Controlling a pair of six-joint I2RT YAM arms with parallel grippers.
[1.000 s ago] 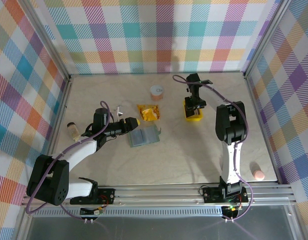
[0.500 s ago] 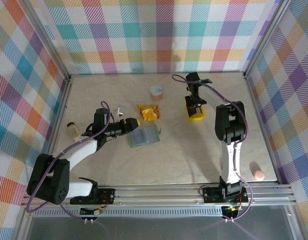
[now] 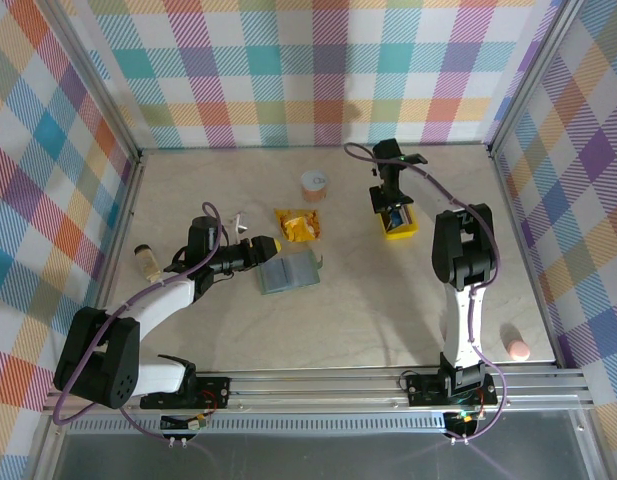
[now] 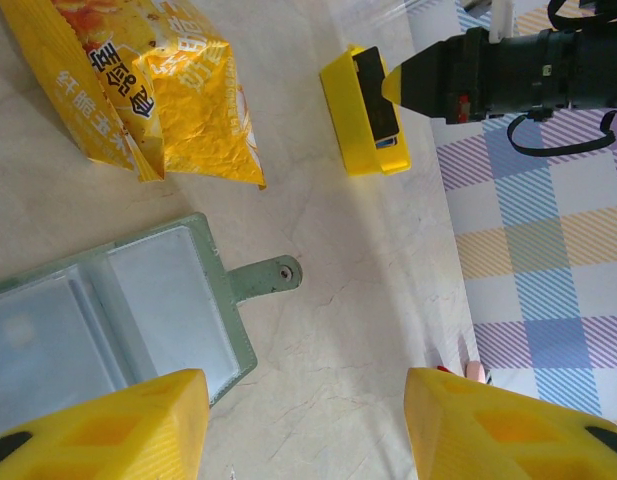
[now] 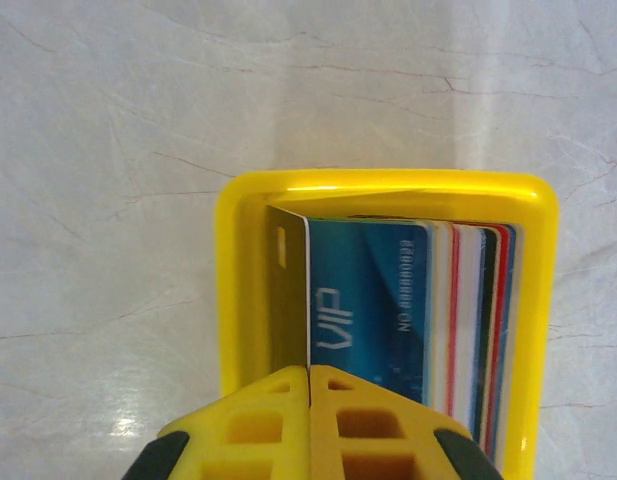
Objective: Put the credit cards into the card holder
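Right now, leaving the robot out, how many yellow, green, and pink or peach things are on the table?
Yellow: 2, the square plastic tray, the crinkly foil snack packet
Green: 1, the soft grey-green folding card holder
Pink or peach: 2, the round peach object, the small pink lump
Total: 5

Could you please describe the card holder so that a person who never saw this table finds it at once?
On the beige table, look left of centre, just nearer the arms than the orange-yellow snack packet. The card holder lies there, opened flat, beside the left gripper. It is the only grey-green thing, with clear pockets and a small snap tab.
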